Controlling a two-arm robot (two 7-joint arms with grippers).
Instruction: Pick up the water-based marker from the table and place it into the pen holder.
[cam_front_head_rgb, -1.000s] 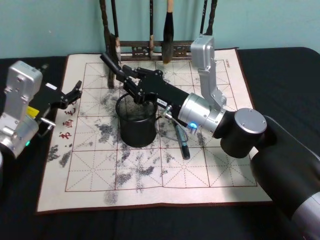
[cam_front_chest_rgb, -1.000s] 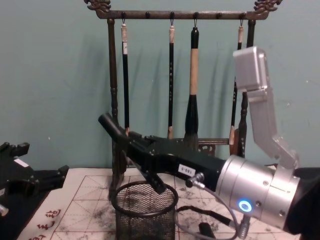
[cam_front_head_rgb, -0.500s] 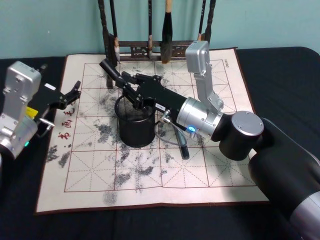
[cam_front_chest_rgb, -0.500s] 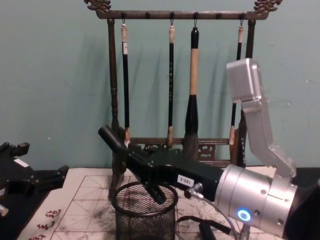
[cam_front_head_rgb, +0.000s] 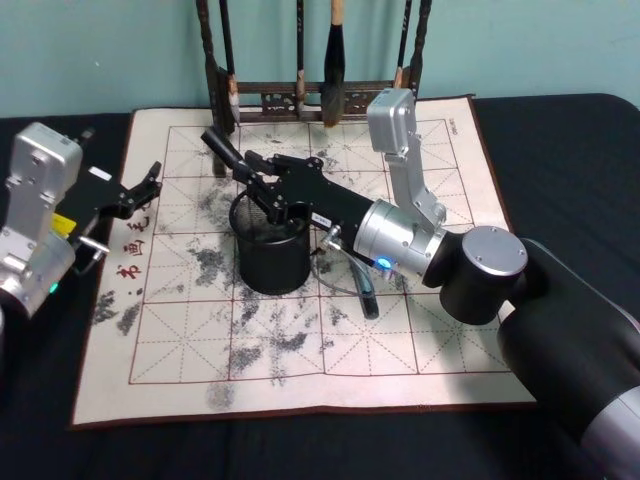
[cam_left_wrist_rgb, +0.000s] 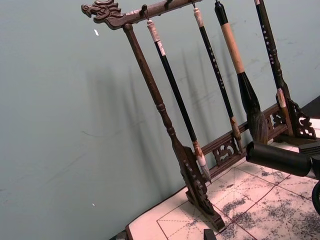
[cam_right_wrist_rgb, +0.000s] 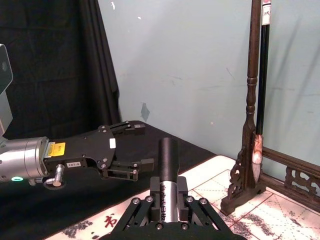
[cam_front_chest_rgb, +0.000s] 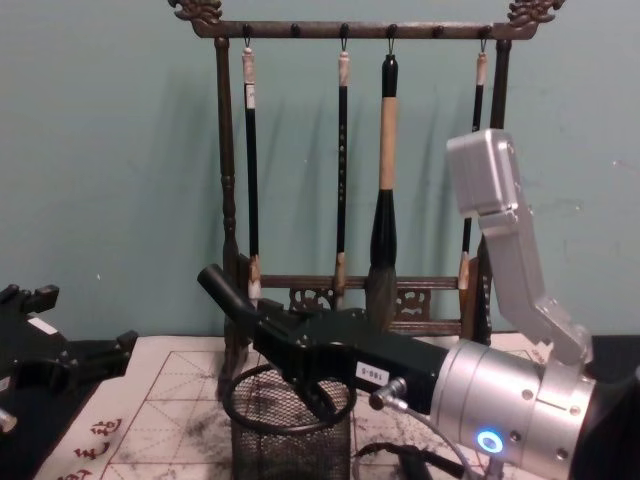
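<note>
**Marker held slanting over the pen holder**

Head view: the right pincer is clamped on the marker, which tilts above the pen holder on the worktop mat. The left pincer, fingers apart, hangs at the mat's left edge.
Chest view: the marker's lower end dips inside the pen holder rim.

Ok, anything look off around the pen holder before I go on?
The marker in the right gripper is slanted over the pen holder, not upright, so it may catch the rim. A second pen lies on the mat right of the holder, under that arm. The left gripper sits at the mat's left edge.
</note>
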